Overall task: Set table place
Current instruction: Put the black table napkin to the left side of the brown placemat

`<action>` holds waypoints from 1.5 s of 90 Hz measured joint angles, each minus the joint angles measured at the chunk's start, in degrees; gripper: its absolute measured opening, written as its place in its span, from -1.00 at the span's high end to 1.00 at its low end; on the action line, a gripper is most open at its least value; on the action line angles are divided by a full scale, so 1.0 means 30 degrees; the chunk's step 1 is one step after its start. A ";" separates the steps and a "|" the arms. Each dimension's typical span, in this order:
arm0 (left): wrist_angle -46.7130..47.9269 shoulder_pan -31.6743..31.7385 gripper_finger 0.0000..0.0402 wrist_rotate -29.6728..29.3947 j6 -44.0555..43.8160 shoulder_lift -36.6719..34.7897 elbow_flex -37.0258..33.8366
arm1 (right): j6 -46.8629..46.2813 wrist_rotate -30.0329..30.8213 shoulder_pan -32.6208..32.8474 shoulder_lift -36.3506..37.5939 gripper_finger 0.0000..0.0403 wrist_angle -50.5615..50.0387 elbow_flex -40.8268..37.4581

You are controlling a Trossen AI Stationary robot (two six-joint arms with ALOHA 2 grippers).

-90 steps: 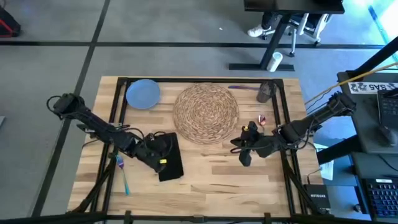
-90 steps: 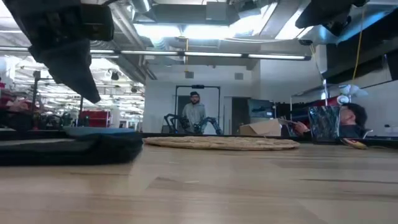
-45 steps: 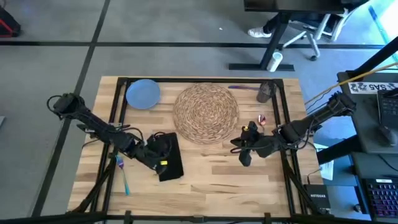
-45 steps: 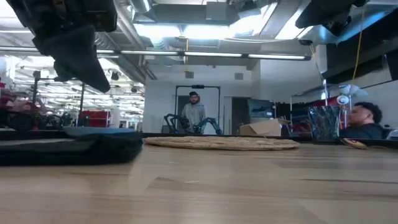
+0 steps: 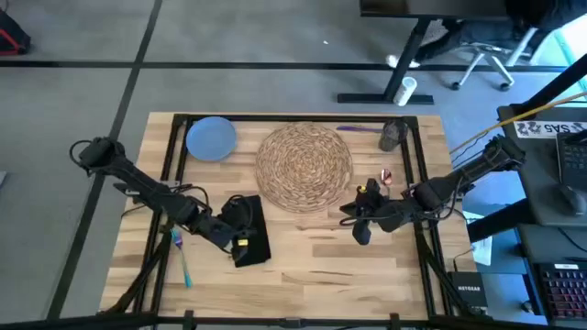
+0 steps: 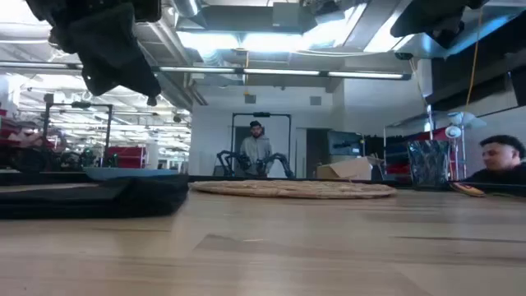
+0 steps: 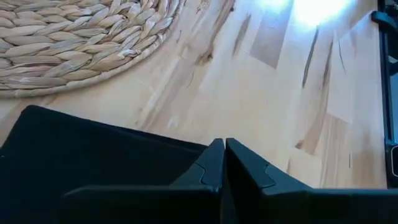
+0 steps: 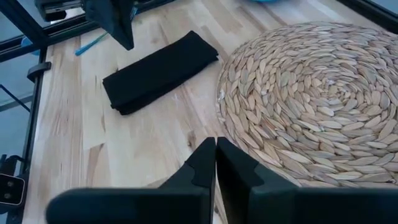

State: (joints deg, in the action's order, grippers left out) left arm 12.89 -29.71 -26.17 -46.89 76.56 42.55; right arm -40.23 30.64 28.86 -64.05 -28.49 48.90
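The black napkin lies flat on the table, left of the round woven placemat. My left gripper hangs shut above the napkin, clear of it in the low view. My right gripper is shut above bare wood at the placemat's right near rim. The pale blue plate sits at the far left, the grey cup at the far right. The teal fork lies near the left edge.
A purple-handled piece of cutlery lies by the cup, and a small red and white thing lies right of the placemat. Bare wood stretches along the near edge. Beyond the table a person stands, and another shows at the right.
My left gripper has risen above the napkin and drifted slightly toward the table's right. The napkin has stayed flat where it was.
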 joint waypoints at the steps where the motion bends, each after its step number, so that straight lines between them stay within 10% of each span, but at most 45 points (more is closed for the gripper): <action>1: 0.0012 -0.0005 1.00 0.0006 0.0013 0.0029 0.0024 | 0.0000 -0.0004 0.0000 0.0000 1.00 0.0001 0.0000; 135: -0.0203 -0.1401 1.00 0.1612 -0.2266 0.5858 0.2003 | -0.0510 -0.0069 0.0000 0.0000 1.00 -0.0013 0.0000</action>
State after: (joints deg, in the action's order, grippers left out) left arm 12.28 -33.91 -21.34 -53.69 94.13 48.56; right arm -41.76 30.44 28.86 -64.05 -28.53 48.90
